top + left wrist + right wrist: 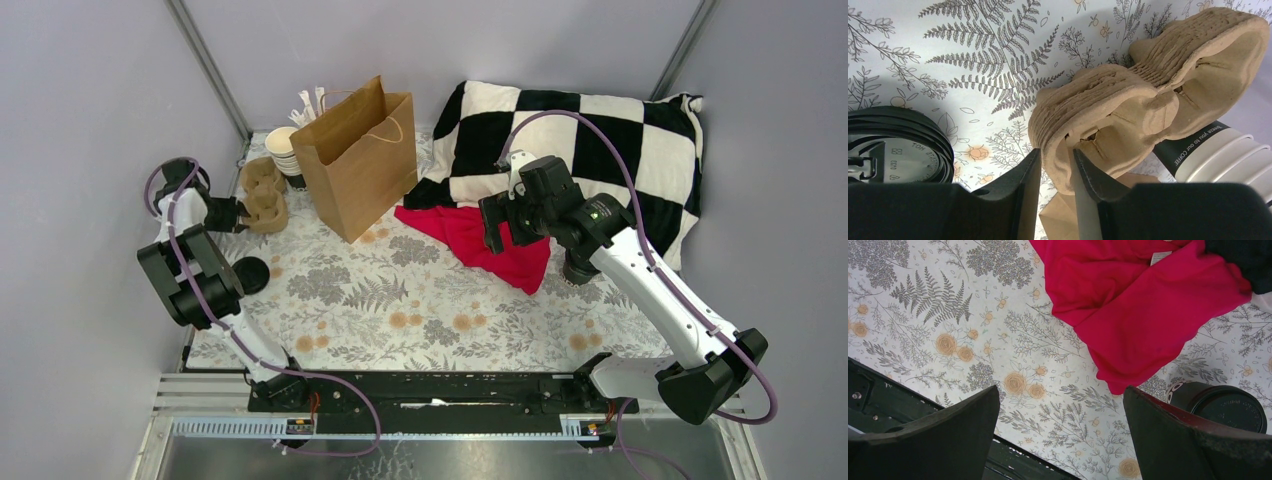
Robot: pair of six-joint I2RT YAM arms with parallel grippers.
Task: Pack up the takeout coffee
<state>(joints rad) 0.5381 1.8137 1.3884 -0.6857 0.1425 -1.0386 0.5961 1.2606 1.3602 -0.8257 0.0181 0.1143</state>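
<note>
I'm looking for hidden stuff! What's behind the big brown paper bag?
A stack of paper cups peeks out past the bag at its left edge, and some white sticks or packets poke up above it. Whatever sits straight behind the bag is covered.

Black-and-white checkered pillow (pixel 600 130) at rear right of bench (pixel 420 310). Red cloth (pixel 480 240) touching its front edge. Lidless cup stack (pixel 283 150) rear left. Black lid stack (pixel 250 272) near left edge.
</note>
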